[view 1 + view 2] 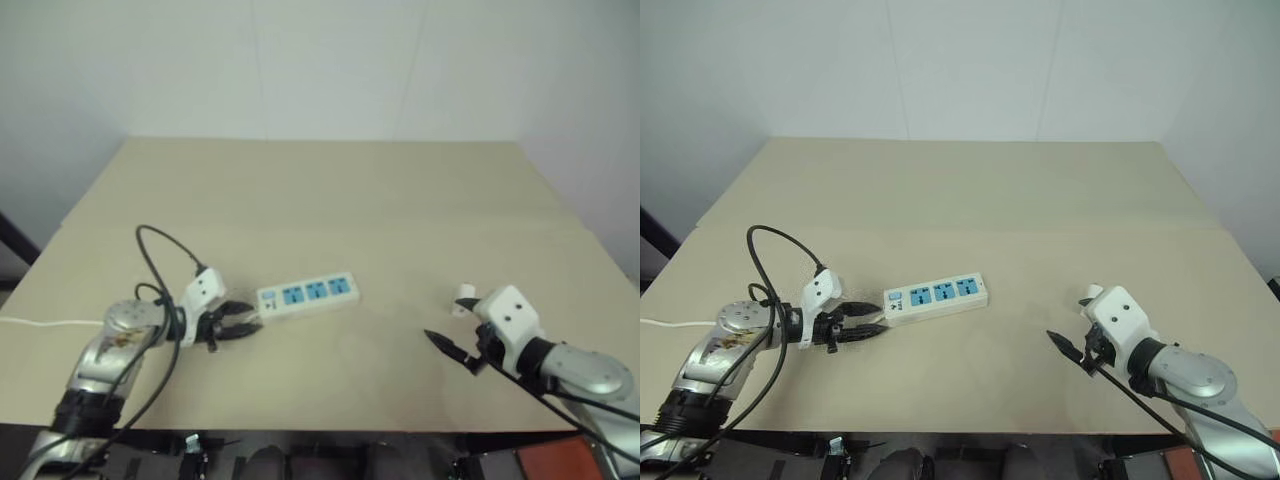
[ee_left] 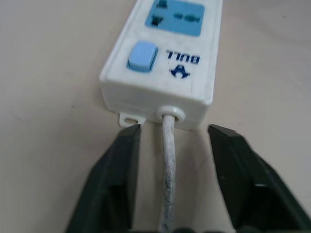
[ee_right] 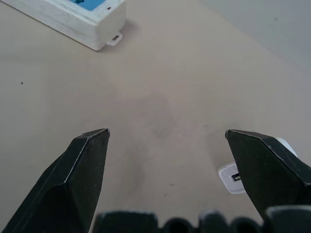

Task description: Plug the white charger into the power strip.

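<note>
White power strip (image 1: 307, 295) lies mid-worktop (image 1: 330, 190); left tool (image 2: 170, 170), spread, straddles its cord (image 2: 168, 165). Right tool (image 3: 167, 141), spread, hovers beside the white charger (image 1: 465, 298).

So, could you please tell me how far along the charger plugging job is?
Nothing is plugged yet: the power strip lies flat, its sockets empty. The left gripper stands open, straddling the cord at the strip's switch end. The white charger lies loose on the table beside the open right gripper. Picking it up and inserting remain.
</note>
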You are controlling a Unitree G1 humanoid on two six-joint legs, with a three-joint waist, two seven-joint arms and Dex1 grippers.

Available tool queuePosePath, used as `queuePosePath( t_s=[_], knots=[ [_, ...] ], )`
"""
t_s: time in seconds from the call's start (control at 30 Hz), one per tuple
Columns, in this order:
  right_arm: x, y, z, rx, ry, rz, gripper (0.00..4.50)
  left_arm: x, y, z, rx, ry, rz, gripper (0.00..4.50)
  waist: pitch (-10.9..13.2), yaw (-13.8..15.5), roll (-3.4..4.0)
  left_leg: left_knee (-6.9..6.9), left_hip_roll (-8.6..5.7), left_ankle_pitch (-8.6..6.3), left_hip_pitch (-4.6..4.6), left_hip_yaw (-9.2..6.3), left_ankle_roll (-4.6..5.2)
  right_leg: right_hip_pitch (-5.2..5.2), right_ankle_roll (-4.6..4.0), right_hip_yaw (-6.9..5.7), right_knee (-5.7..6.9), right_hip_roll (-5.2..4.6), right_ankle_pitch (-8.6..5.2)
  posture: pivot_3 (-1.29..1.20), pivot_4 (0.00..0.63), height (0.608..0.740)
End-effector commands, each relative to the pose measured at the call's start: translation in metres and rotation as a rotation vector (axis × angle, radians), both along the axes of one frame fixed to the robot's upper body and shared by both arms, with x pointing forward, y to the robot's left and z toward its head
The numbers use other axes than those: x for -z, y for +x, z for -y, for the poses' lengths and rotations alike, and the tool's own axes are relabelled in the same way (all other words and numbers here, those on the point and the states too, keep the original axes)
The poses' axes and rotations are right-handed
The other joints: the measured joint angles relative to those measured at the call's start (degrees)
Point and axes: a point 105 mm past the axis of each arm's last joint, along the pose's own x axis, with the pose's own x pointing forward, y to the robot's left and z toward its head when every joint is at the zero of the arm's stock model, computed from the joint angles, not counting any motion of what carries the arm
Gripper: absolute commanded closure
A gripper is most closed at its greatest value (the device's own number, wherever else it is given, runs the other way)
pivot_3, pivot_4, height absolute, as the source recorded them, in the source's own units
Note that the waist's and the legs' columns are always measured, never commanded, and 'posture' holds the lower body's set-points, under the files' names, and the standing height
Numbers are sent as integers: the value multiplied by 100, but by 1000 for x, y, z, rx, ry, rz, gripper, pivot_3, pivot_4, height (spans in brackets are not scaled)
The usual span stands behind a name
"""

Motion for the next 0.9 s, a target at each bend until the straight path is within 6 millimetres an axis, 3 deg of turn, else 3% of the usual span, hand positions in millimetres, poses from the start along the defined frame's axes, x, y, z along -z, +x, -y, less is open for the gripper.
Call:
queuePosePath(
  t_s=[0.03,0.1,0.23,0.4,0.9],
  knots=[
    [-8,0,-1,-10,-18,45,0,-30,-5,-6,98,-116,182,668,0,-2,0,0,0,0,0,0,0,0,-1,0,0,0,0,0,150,740],
    [-7,-1,0,-4,-14,44,0,-42,-4,-7,115,-192,243,6,0,1,1,0,1,0,0,2,0,-1,-3,1,0,0,0,0,150,740],
    [-7,-1,0,-1,-11,45,0,-44,1,-5,143,-293,276,6,0,17,1,2,0,0,1,4,0,2,-3,0,2,-2,1,0,150,740],
    [-10,0,0,-5,7,47,0,-34,19,2,115,-391,316,6,0,32,0,2,-2,0,0,4,0,4,-3,-2,-1,-2,1,0,150,740],
    [-12,-14,7,44,-20,41,0,5,32,17,249,-331,187,6,0,21,-3,4,-3,-2,-3,3,4,5,-2,-7,-1,-1,1,0,150,740]
  ],
)
